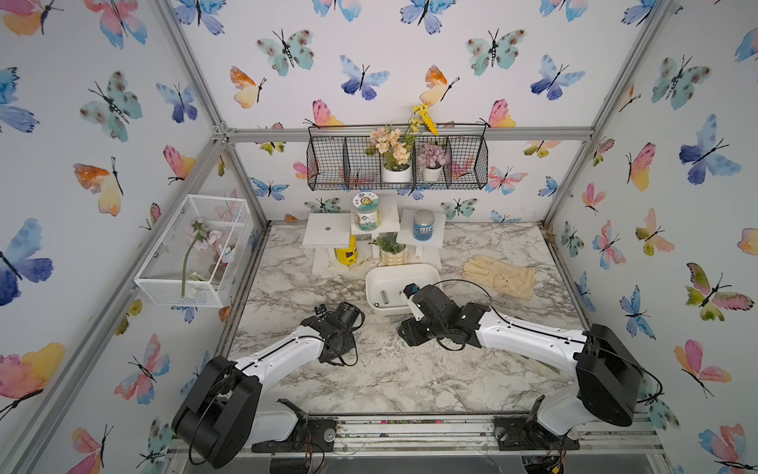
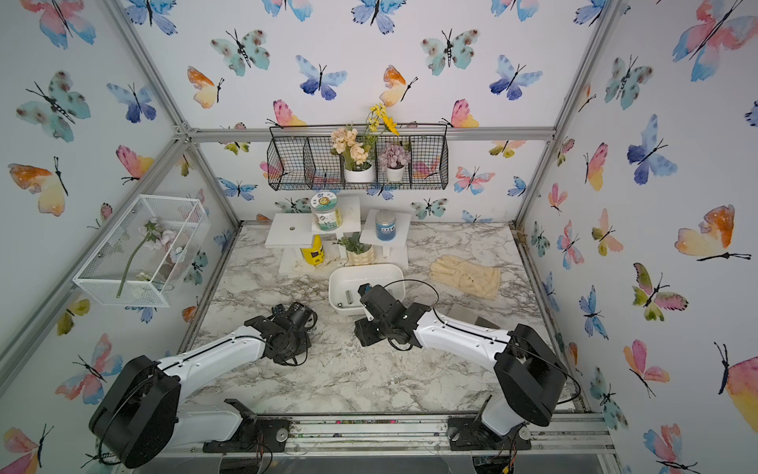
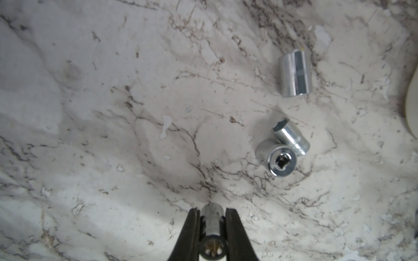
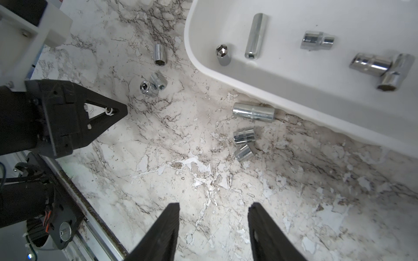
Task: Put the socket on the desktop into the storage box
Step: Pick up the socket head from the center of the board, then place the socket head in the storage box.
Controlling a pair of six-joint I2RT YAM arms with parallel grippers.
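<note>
In the left wrist view my left gripper [image 3: 211, 209] is shut on a small chrome socket [image 3: 212, 223], held lengthwise between the black fingers just above the marble desktop [image 3: 113, 113]. Three more sockets [image 3: 295, 73] lie on the desktop beyond it. In the right wrist view my right gripper [image 4: 213, 205] stands open and empty over bare marble. The white storage box [image 4: 294, 95] holds several sockets [image 4: 254, 36]. Three sockets [image 4: 253, 111] lie on the desktop against its near wall. In both top views the storage box [image 1: 375, 283] [image 2: 336, 283] sits mid-table, between the two wrists.
A cream glove [image 1: 500, 275] lies right of the box. A white stand with jars [image 1: 369, 230] and a small plant stands behind it. A white mesh basket [image 1: 197, 250] hangs on the left wall, a black wire basket [image 1: 398, 160] on the back wall. An aluminium rail [image 1: 410, 427] edges the front.
</note>
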